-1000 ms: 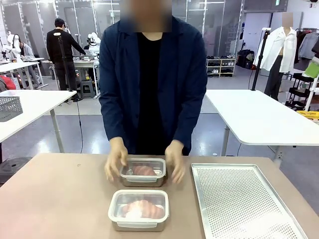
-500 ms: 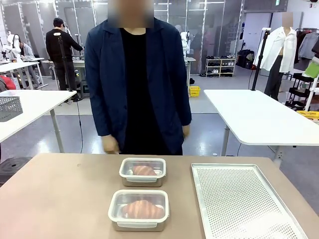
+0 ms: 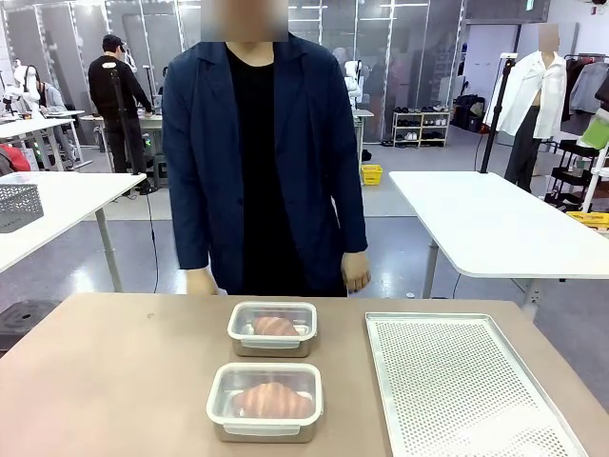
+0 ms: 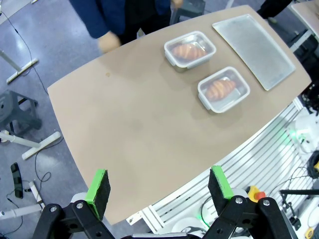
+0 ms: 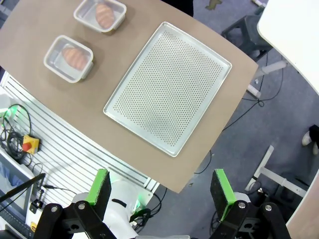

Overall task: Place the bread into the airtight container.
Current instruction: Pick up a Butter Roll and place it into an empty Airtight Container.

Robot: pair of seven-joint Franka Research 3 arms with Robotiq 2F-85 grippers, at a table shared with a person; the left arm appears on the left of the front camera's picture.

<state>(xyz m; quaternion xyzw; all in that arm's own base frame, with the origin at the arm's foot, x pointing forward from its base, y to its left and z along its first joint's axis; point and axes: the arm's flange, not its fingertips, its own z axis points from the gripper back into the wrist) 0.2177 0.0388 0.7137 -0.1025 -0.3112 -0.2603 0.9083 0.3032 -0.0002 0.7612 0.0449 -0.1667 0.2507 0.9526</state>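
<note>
**Wrapping up — bread boxed, lids on**

Sitting mid-table, near box [image 3: 265, 401] and far box [image 3: 273, 327] are each holding bread [image 3: 272, 400] under a lid. Tray [image 3: 466, 390] is lying bare at right. Left gripper [image 4: 158, 185] and right gripper [image 5: 160, 187] are hanging high, jaws spread, holding nothing — little seems left.

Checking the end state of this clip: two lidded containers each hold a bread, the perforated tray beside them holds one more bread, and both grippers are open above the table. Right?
Not quite. The perforated tray is bare, as the front view shows. The rest stands: both containers hold bread, and the left gripper and right gripper are open.
</note>
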